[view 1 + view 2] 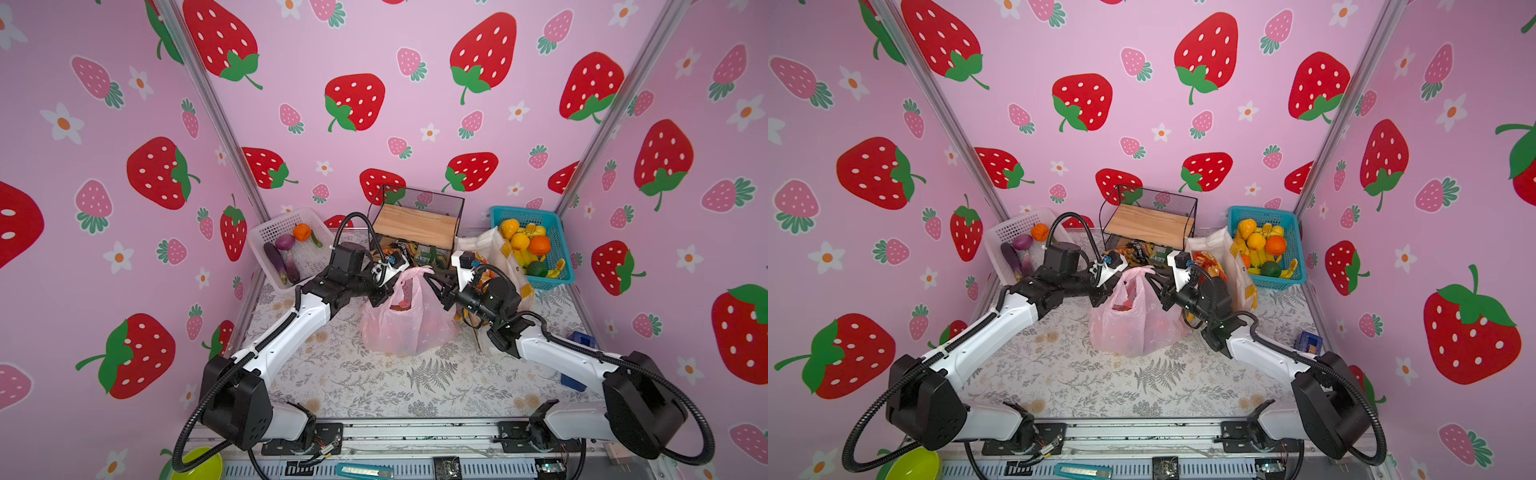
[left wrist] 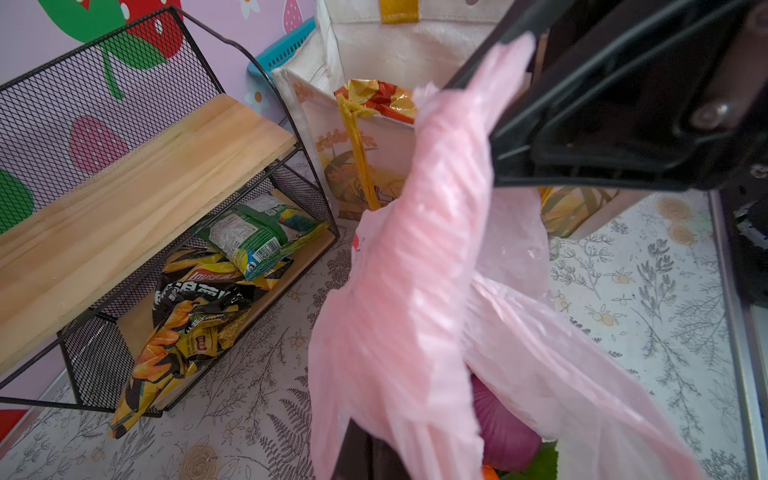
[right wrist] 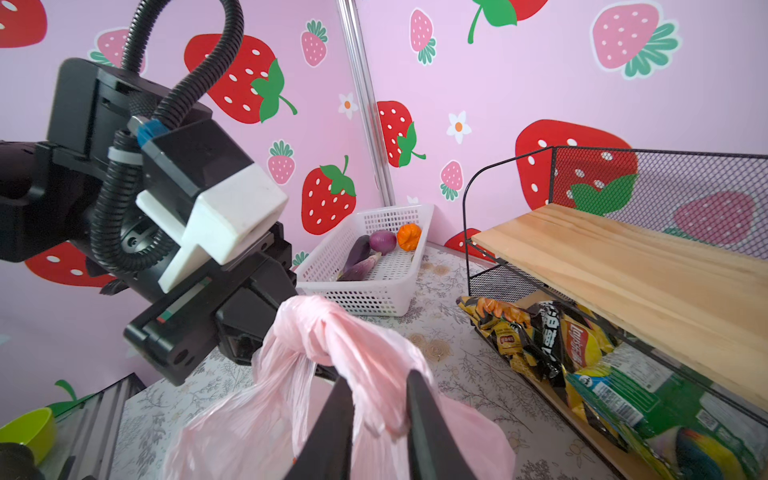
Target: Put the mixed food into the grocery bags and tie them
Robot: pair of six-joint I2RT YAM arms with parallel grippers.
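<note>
1. The pink bag [image 1: 409, 320] stands mid-frame on the tabletop [image 1: 374, 386], with its handles in a loose bunch [image 3: 316, 328] at its top.
2. The left pincer [image 3: 270, 328] is clamped on plastic just left of the bunch.
3. The right pincer [image 3: 378, 382] straddles the handle [image 3: 365, 357] just right of it, jaws narrow; I cannot tell whether they pinch.
4. The handle's long axis runs left-right between both pincers, equally near.

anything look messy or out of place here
Yes: the yellow-and-black crinkly snack packets spill out of the black wire-mesh rack's lower shelf, one corner drooping onto the floral tablecloth. The thin translucent pink plastic bag looks intact.
</note>
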